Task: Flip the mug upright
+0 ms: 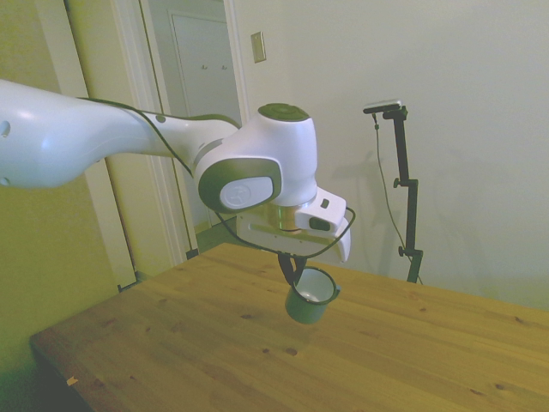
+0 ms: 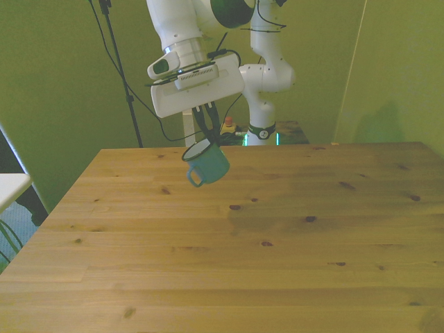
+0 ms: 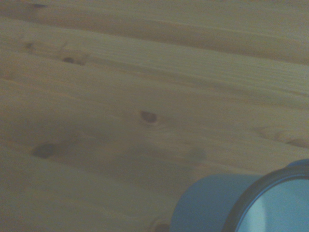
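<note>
While aloft, mug in pincer

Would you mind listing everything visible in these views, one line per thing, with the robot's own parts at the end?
mug: one, teal-green with a white inside and dark rim, held in the air above the table, tilted, handle toward the table in the front view; also seen in the side view and the wrist view.
table: one, light wood with dark knots, filling the lower part of each view.
door: one, pale, in the room behind the table in the side view.
gripper: one, dark fingers under a white hand, pinching the mug's rim.
arm: one, white, reaching in from the side view's left.
</note>
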You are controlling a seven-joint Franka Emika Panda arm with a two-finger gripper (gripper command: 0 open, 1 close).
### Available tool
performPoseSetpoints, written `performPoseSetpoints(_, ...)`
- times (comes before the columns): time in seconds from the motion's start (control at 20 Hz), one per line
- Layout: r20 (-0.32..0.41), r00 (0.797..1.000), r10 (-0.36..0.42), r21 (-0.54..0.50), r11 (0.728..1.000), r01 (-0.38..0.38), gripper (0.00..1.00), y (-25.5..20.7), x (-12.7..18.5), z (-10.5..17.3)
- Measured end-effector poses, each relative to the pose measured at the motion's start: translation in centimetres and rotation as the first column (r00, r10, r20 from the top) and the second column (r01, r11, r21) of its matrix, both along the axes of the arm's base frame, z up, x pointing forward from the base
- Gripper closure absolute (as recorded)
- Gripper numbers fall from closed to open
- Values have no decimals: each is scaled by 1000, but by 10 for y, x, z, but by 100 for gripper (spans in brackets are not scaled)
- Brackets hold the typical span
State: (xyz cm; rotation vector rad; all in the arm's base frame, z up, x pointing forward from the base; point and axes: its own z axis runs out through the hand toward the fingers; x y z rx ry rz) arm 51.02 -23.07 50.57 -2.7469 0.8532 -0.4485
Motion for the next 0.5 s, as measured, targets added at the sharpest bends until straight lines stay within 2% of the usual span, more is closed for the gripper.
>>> performPoseSetpoints(0.15,29,996,-82,-126,988,85,100,5,4,-20)
performPoseSetpoints(0.35,15,978,-210,-271,940,206,100,1,8,-46)
performPoseSetpoints(0.4,6,971,-240,-292,928,231,100,1,9,-51)
performPoseSetpoints(0.5,-6,964,-264,-299,921,251,100,3,11,-58)
